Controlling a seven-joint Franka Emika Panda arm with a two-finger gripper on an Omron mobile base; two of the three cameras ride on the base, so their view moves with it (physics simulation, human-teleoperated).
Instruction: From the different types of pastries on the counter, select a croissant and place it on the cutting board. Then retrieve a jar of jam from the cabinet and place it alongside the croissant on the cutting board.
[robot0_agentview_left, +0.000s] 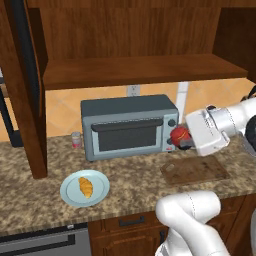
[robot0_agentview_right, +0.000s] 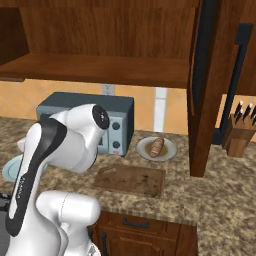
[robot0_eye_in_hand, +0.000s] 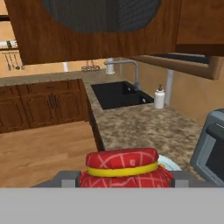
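Observation:
My gripper (robot0_agentview_left: 183, 137) is shut on the red jar of jam (robot0_agentview_left: 178, 134), held in the air in front of the toaster oven's right side, above and left of the cutting board (robot0_agentview_left: 196, 170). Up close in the hand view, the jar (robot0_eye_in_hand: 122, 168) is red with a yellow band and sits between my fingertips. The golden croissant (robot0_agentview_left: 85, 187) lies on a round light blue plate (robot0_agentview_left: 68, 194) at the counter's front left. The brown roll-like pastry (robot0_agentview_right: 157, 147) rests on a pale plate behind the dark board (robot0_agentview_right: 131, 180), which has nothing on it. Overhead hangs the cabinet shelf (robot0_agentview_left: 145, 70).
A grey toaster oven (robot0_agentview_left: 129, 126) stands at the back of the granite counter (robot0_agentview_left: 135, 186), with a small red-banded canister (robot0_agentview_left: 76, 140) to its left. A knife block (robot0_agentview_right: 238, 136) stands far right past a wooden upright. A sink (robot0_eye_in_hand: 119, 94) and soap bottle (robot0_eye_in_hand: 159, 98) lie further along.

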